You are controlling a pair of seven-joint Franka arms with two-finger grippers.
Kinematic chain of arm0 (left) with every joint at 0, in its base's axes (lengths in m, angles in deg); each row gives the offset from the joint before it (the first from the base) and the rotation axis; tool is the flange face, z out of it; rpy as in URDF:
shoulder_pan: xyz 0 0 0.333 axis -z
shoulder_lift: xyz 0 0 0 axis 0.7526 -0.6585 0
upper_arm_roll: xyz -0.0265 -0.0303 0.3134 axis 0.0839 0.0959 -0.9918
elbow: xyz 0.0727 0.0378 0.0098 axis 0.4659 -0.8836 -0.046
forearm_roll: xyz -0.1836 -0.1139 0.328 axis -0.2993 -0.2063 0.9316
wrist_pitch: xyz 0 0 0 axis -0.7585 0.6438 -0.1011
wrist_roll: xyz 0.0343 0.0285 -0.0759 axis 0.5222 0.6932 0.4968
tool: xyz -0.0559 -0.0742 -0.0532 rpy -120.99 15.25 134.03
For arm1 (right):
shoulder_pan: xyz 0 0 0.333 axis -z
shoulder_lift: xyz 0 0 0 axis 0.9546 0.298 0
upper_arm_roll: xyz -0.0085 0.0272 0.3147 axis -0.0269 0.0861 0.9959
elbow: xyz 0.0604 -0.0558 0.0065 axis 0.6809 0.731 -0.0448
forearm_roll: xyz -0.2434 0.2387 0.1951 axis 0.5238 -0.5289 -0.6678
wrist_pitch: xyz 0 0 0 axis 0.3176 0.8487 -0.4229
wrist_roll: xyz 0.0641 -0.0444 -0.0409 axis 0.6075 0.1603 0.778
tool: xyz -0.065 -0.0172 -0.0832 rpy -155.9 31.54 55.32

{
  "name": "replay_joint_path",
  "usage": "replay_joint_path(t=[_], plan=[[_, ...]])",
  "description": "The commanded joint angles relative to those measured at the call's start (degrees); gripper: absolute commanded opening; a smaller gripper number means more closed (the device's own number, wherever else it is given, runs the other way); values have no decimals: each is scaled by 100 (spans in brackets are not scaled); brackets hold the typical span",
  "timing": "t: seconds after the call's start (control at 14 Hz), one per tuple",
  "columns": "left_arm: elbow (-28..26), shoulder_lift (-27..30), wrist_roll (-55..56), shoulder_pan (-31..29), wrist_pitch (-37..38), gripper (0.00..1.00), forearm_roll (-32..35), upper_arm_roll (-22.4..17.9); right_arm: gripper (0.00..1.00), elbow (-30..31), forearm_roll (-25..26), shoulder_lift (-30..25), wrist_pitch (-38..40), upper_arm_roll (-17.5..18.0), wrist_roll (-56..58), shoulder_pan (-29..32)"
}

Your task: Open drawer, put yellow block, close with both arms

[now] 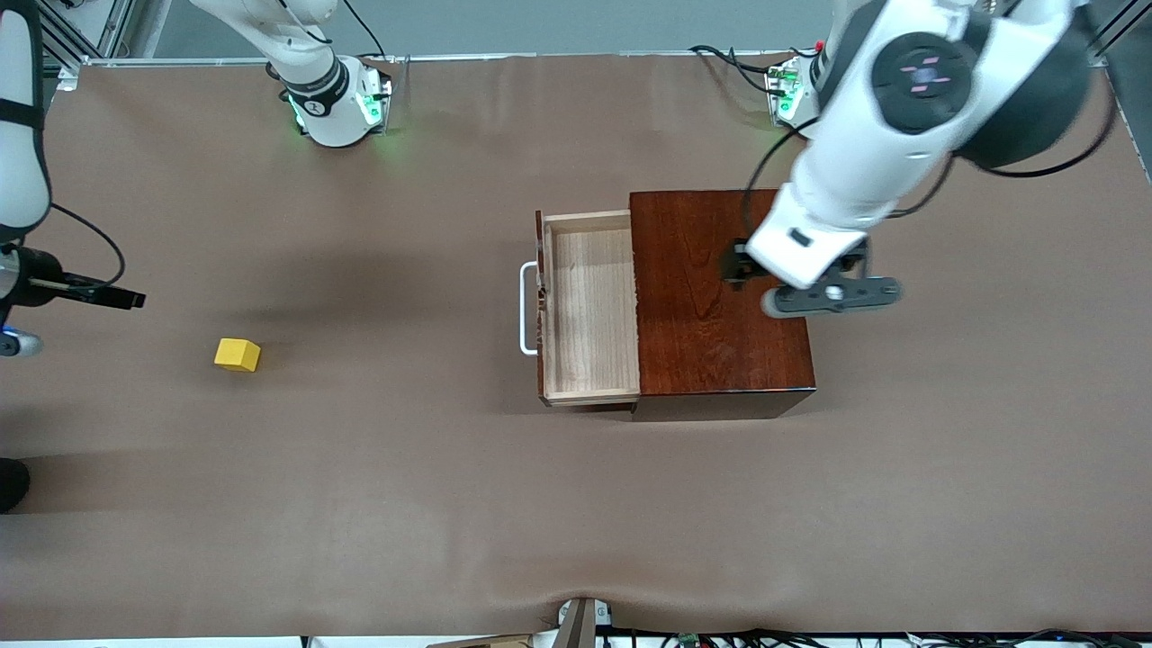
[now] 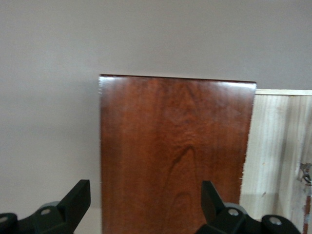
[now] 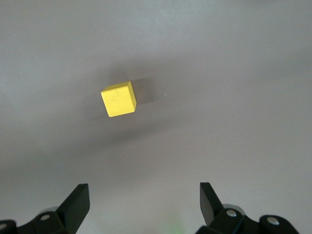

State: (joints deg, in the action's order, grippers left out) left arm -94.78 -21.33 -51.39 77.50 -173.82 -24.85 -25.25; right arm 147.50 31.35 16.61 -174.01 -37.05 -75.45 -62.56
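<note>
A pale light-wood drawer (image 1: 589, 306) stands pulled out of its glossy mahogany box (image 1: 720, 301), its white U-shaped handle (image 1: 527, 308) facing the right arm's end of the brown tabletop (image 1: 576, 504), its tray bare of any load. The yellow block (image 1: 238, 355), a small bright cube with crisp edges and matte faces, much smaller than the box, sits alone on the tabletop well apart from the drawer, toward the right arm's end. The right pincer (image 3: 145, 204) hangs over the tabletop near the block with its fingers (image 3: 78, 200) spread wide and nothing between them; the block lies off to one side of the gap in the right wrist view, not centred under it. The left pincer (image 2: 146, 204) hovers over the box's top, its fingers likewise apart and holding nothing. Judged from this, the drawer is open and the pick-up is not yet done. The likeliest fault ahead is a descent that is not lined up with the cube: one finger could land on a face or an edge and nudge the light block across the smooth surface instead of straddling it. A grip taken across corners could let it twist or drop on the long carry to the tray. The open drawer's thin walls could also catch a low-carried block.
</note>
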Motion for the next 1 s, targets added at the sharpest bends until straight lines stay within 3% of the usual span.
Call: replay_joint_path(t=[0.0,0.36,0.57,0.93], plan=[[-208,328,-374,-205,137,100,-94,56,100,187,-88,61,-254,101,-58,37],[-217,785,-1155,-951,550,100,-94,56,100,1293,-79,140,-2028,110,3,-367],[-339,987,-1499,-1452,727,100,-86,56,100,1365,-53,543,-2547,110,56,-465],[-419,1233,-2201,-1805,735,100,-68,39,100,1339,-53,1150,-3286,110,653,-395]])
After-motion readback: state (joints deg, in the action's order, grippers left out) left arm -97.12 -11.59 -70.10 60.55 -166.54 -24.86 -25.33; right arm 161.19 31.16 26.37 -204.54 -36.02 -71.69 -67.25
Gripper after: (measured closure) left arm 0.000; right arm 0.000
